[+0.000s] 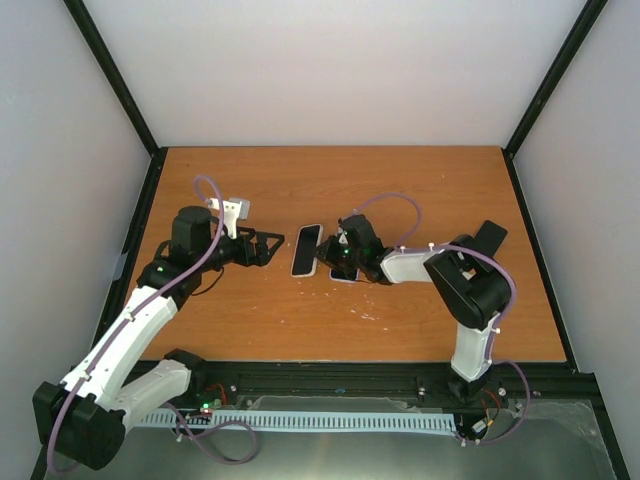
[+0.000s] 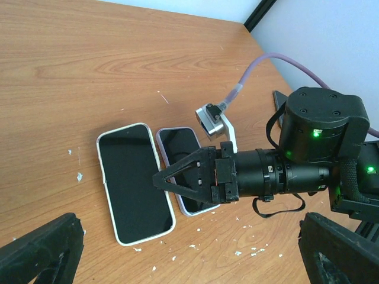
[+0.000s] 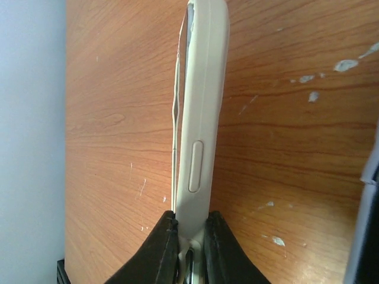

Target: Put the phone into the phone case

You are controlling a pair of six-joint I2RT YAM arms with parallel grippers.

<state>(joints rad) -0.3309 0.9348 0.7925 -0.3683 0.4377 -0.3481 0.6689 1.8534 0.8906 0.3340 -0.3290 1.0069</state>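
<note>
The white-rimmed phone case (image 1: 306, 250) is held tilted over the table, and its face looks black (image 2: 133, 183). A lavender-edged phone (image 1: 343, 268) lies right beside it, screen up (image 2: 180, 155). My right gripper (image 1: 323, 256) reaches over the phone and is shut on the case's near side wall, pinching it below the moulded button (image 3: 190, 220). It also shows in the left wrist view (image 2: 157, 180). My left gripper (image 1: 270, 247) is open wide and empty, just left of the case. Its fingers (image 2: 41, 251) sit at the bottom corners of the left wrist view.
White crumbs (image 2: 195, 229) are scattered on the wooden table (image 1: 330, 190) around the case and phone. A purple cable (image 2: 254, 71) loops off the right arm. Black frame posts and white walls bound the table.
</note>
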